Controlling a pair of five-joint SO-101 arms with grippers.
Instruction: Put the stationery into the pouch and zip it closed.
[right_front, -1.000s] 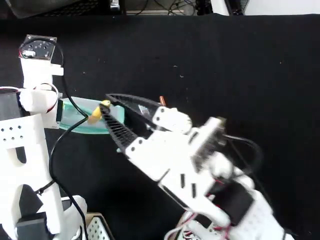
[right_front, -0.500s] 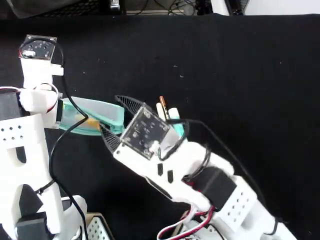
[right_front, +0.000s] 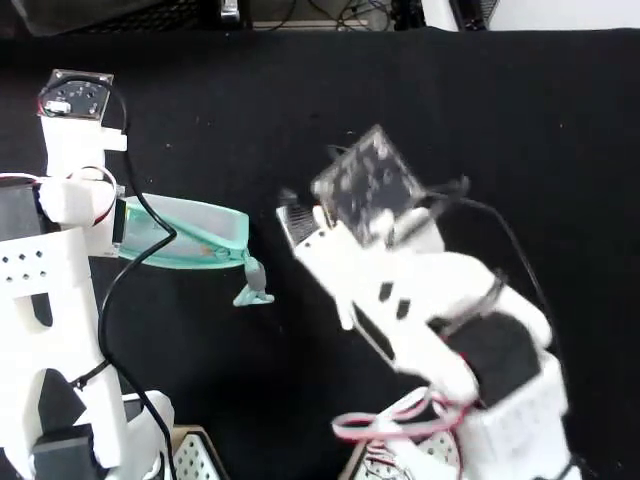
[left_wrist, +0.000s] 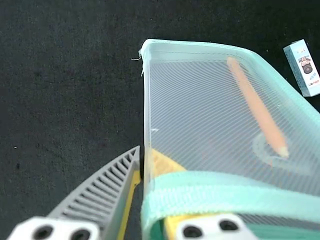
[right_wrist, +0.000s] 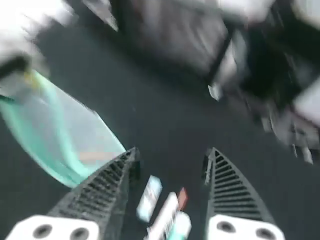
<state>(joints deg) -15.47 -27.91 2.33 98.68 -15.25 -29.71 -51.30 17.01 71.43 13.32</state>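
Translucent mint-green zip pouch (right_front: 185, 235), orange pencil (left_wrist: 257, 107) inside, end clamped in left jaws; right jaws, wide and empty, now high over small loose stationery pieces (right_wrist: 162, 210) on black counter (right_front: 500, 120); loading and zipping outstanding.

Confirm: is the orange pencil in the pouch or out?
In, it seems: the left wrist view shows the orange pencil through the translucent ribbed wall of the pouch, within its teal border.

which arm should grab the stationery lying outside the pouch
Probably right. The right end effector is open over the loose stationery; the left end effector is shut on the pouch.
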